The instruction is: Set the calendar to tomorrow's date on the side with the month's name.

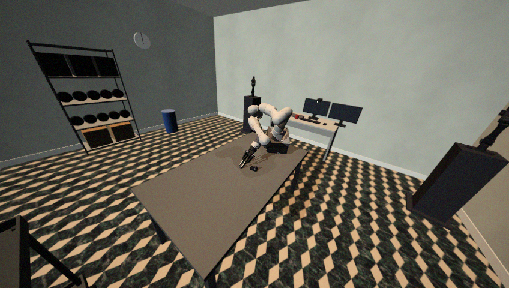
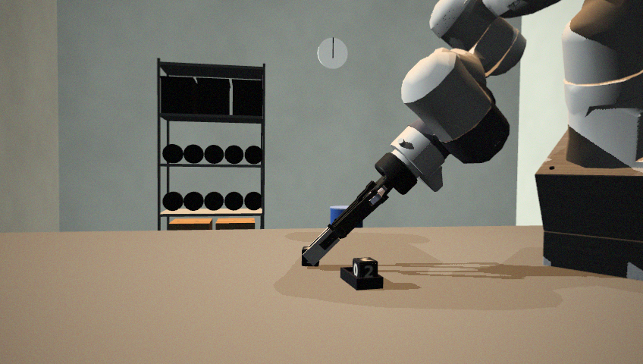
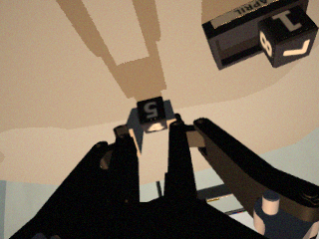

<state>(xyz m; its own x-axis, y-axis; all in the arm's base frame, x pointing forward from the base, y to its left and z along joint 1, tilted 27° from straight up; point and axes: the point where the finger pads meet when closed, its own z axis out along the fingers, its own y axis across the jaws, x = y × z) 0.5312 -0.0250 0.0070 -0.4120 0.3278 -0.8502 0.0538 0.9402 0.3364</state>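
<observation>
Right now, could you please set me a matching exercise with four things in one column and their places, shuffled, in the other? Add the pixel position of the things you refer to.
Things
1. Cube showing a 5 [image 2: 304, 250] [image 3: 151, 108]
2. Cube showing a 0 and a 2 [image 1: 254, 167] [image 2: 364, 268] [image 3: 288, 37]
3. Round clock [image 1: 141, 40] [image 2: 332, 53]
4. Blue cylinder [image 1: 169, 121] [image 2: 339, 213]

Places
A. On the wall [image 1: 178, 71] [image 2: 288, 40]
B. In the tray [image 1: 252, 170] [image 2: 369, 283] [image 3: 239, 15]
C. On the floor [image 1: 192, 138]
D. Between the jaws

Right pairs: 1-D, 2-B, 3-A, 4-C

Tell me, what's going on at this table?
A white robot arm has its claw closed around a small black number cube, low at the table. It belongs to a desk calendar. The other cube sits in the tray marked APRIL, with a space beside it. The new date isn't set up yet.
</observation>
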